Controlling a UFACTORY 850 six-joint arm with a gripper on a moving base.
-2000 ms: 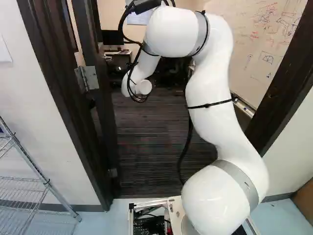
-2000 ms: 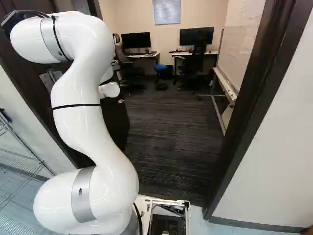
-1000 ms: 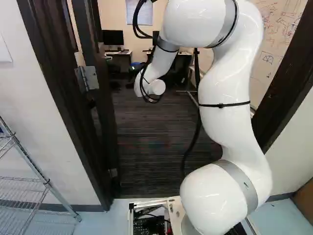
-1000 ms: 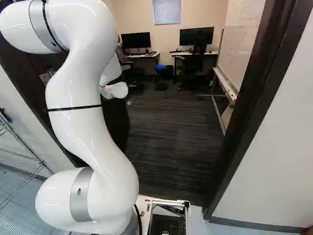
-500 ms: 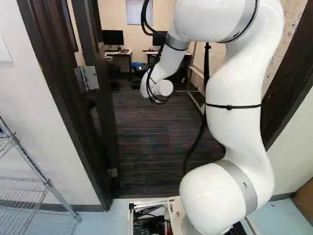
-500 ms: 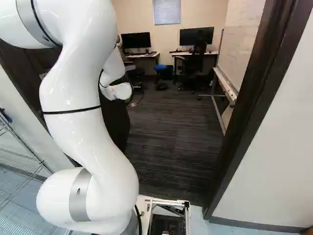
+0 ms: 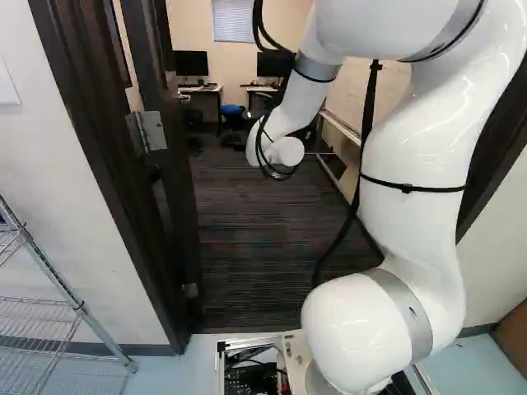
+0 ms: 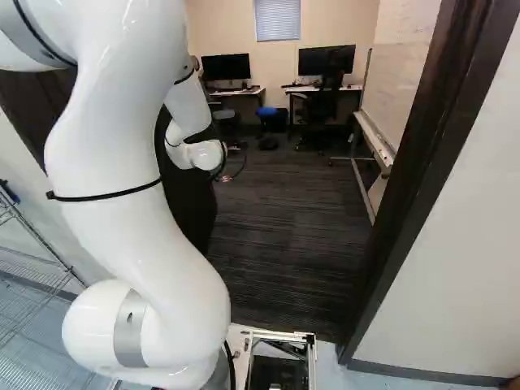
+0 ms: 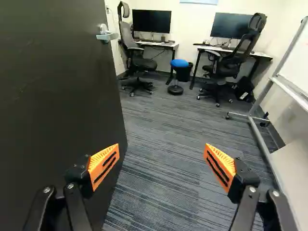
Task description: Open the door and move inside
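- The door (image 9: 53,101) stands swung inward at the base's (image 7: 293,350) eleven o'clock, handle (image 9: 107,36) untouched, presumably to leave the doorway (image 8: 398,171) passable.
- The tool (image 9: 161,149) is wide and empty, facing the room beyond at twelve, likely because no grip is needed for driving in.
- Compared with two seconds ago, the elbow (image 7: 395,25) is drawn back and the wrist (image 7: 288,151) shifted toward one o'clock; base and door are unmoved.

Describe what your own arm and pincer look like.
The arm is glossy white, with rounded segments, grey bands at the joints, black straps and black cables. The pincer is black, its two fingers bearing wedge-shaped orange pads with ribbed edges and dark slots.
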